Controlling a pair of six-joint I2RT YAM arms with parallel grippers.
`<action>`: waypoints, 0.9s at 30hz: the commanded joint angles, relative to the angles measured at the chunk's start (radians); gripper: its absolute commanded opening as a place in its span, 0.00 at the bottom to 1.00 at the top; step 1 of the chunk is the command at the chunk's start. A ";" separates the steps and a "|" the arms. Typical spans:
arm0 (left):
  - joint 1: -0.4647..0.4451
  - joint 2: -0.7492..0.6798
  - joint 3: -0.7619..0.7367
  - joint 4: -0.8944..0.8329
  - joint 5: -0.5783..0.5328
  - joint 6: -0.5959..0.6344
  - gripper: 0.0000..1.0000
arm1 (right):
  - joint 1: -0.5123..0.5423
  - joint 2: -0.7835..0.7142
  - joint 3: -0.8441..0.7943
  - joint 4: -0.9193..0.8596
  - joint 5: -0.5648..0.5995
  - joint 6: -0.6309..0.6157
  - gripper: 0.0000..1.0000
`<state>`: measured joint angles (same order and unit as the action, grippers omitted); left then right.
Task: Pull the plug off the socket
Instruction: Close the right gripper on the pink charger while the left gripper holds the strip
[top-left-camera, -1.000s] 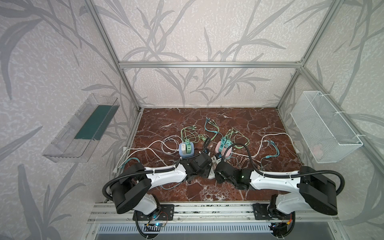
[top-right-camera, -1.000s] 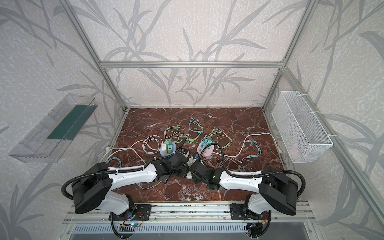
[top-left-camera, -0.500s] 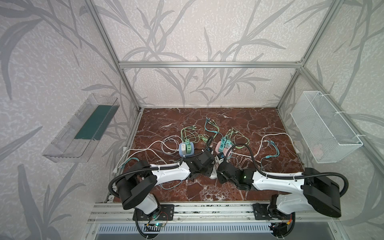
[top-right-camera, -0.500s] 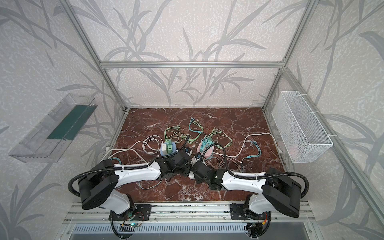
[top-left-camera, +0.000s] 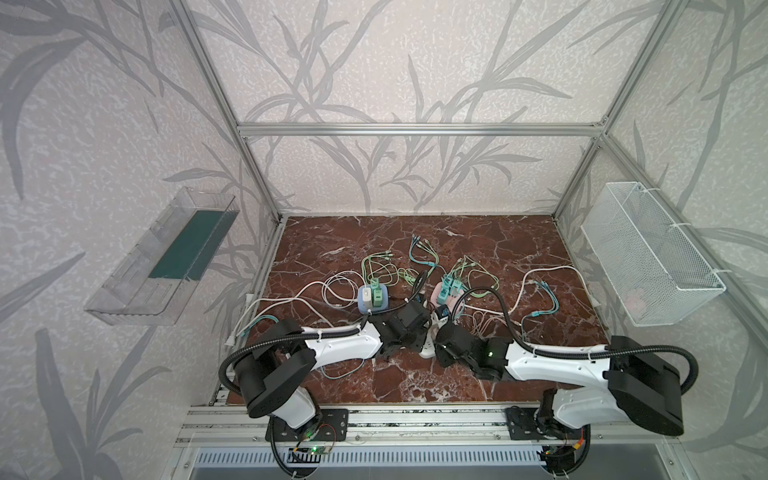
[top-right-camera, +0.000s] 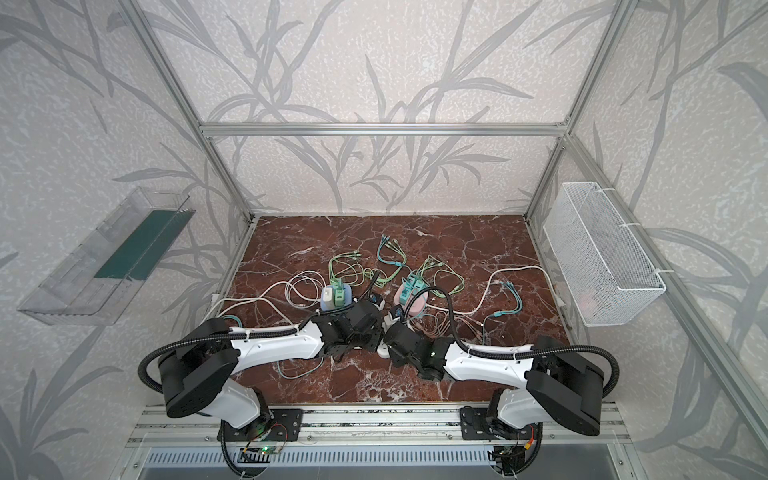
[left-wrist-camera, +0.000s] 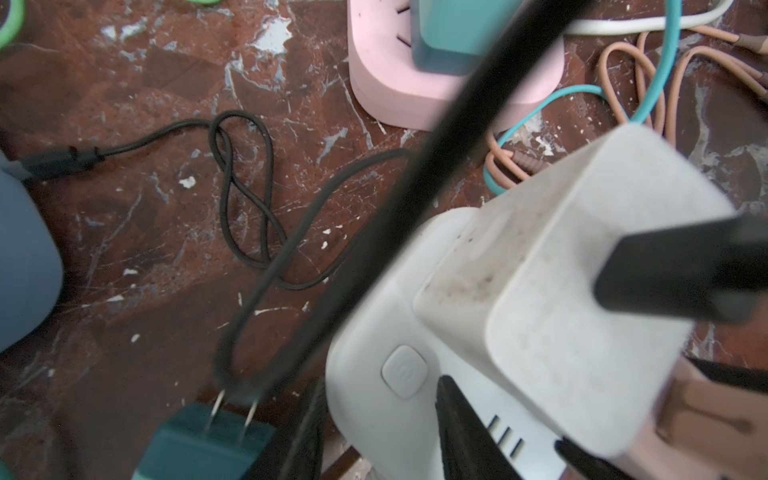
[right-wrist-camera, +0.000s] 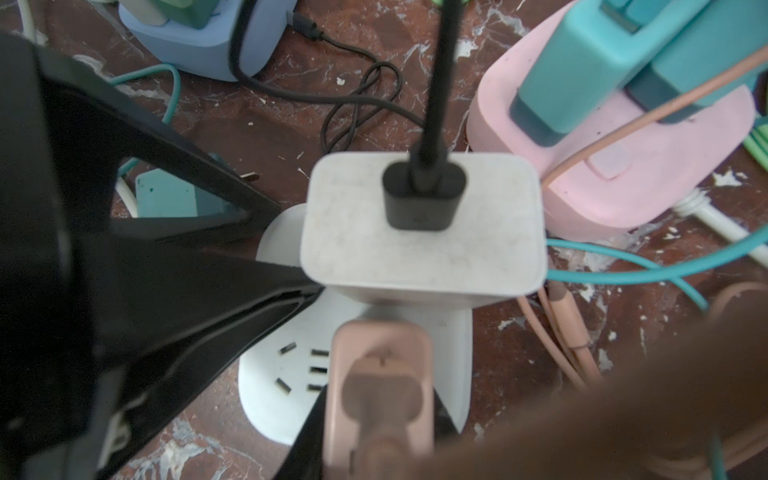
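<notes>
A white socket (right-wrist-camera: 274, 386) lies between my two grippers; in both top views only its edge (top-left-camera: 428, 353) (top-right-camera: 383, 351) shows. A pink plug (right-wrist-camera: 382, 365) stands on it, with my right gripper (right-wrist-camera: 380, 419) shut on the plug's sides. A white charger (right-wrist-camera: 419, 232) with a black cable sits in the socket beside the plug. My left gripper (left-wrist-camera: 382, 432) is open at the socket's button end (left-wrist-camera: 404, 371). One of its fingers (left-wrist-camera: 309, 432) is beside the socket's edge. The other finger (left-wrist-camera: 461, 432) lies over its top face.
A pink strip (right-wrist-camera: 582, 195) with teal chargers and a blue strip (right-wrist-camera: 195, 50) stand close behind the socket. A loose teal plug (left-wrist-camera: 208, 444) lies beside my left fingers. Cables cover the marble floor (top-left-camera: 490, 245). A wire basket (top-left-camera: 648, 257) and a clear tray (top-left-camera: 166, 257) hang on the side walls.
My left arm has edged right toward the socket and its jaws have narrowed around the socket's end. The right gripper has stayed shut on the pink plug.
</notes>
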<state>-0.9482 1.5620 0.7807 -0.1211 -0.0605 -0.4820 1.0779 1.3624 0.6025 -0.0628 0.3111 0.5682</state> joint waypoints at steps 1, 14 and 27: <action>-0.008 0.022 -0.023 -0.097 0.004 0.001 0.44 | -0.005 -0.046 0.025 0.021 0.007 -0.001 0.14; -0.009 0.026 -0.031 -0.115 -0.025 -0.016 0.44 | -0.019 -0.052 0.033 0.003 -0.020 -0.009 0.14; -0.011 0.032 -0.029 -0.109 -0.038 -0.023 0.45 | 0.023 0.007 0.098 -0.113 0.016 -0.034 0.13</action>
<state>-0.9550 1.5612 0.7788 -0.1188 -0.0776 -0.5011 1.0821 1.3663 0.6514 -0.1635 0.2920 0.5507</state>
